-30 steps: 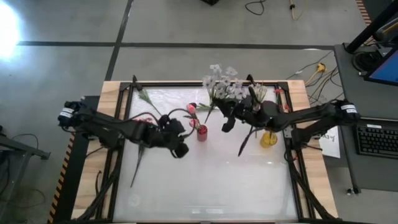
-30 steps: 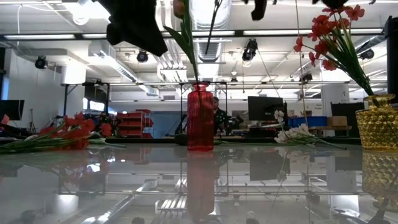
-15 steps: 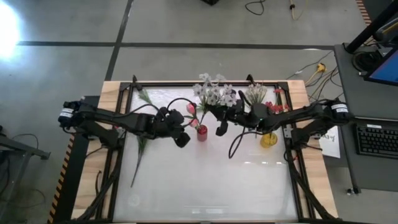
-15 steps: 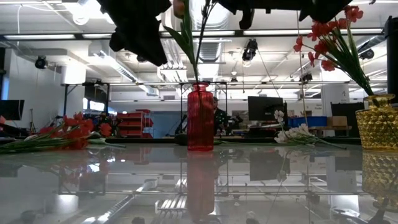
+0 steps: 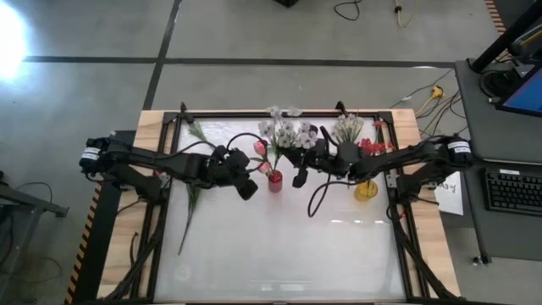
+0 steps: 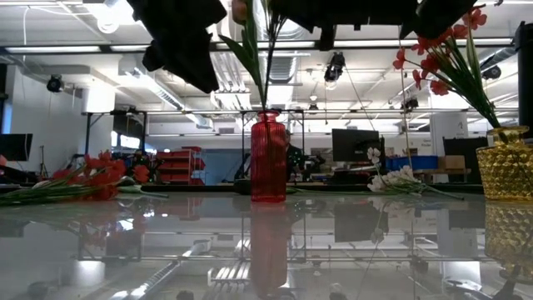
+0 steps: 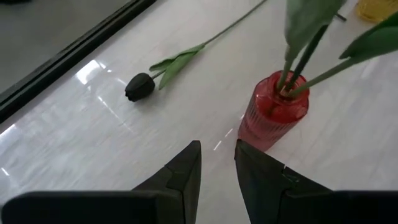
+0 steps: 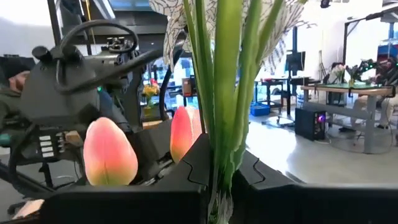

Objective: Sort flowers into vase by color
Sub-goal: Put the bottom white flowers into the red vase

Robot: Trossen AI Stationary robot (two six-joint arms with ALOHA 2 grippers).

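Observation:
A red vase [image 5: 275,180] [image 6: 268,158] stands mid-table with pink tulips [image 8: 111,152] on green stems in it. My right gripper [image 5: 298,166] [image 8: 219,168] hovers just right of the vase, shut on a spray of white flowers [image 5: 288,133]. My left gripper [image 5: 246,188] [image 7: 217,158] hangs open just left of the vase, tilted down, with nothing between its fingers. At the right, a yellow vase [image 5: 366,189] [image 6: 506,167] holds red flowers [image 6: 441,50]. My right gripper pinches the spray's bundled green stems [image 8: 219,146] between its two fingers, coming level from the table's right side and lying across them. The blossoms rise above the fingers. The stems' lower end [image 5: 315,203] hangs curved below, clear of the table.
A dark-headed flower [image 7: 138,87] lies on the table left of the red vase, its long stem [image 5: 188,207] running toward the table's right. In the low view, red flowers [image 6: 92,179] lie at the left and white ones [image 6: 391,179] lie right of the red vase.
My right gripper has gone down and toward the table's left, bringing the white spray nearer the red vase; the stems' hanging end has swung along with it. My left gripper has drifted toward the far edge, closer to the red vase.

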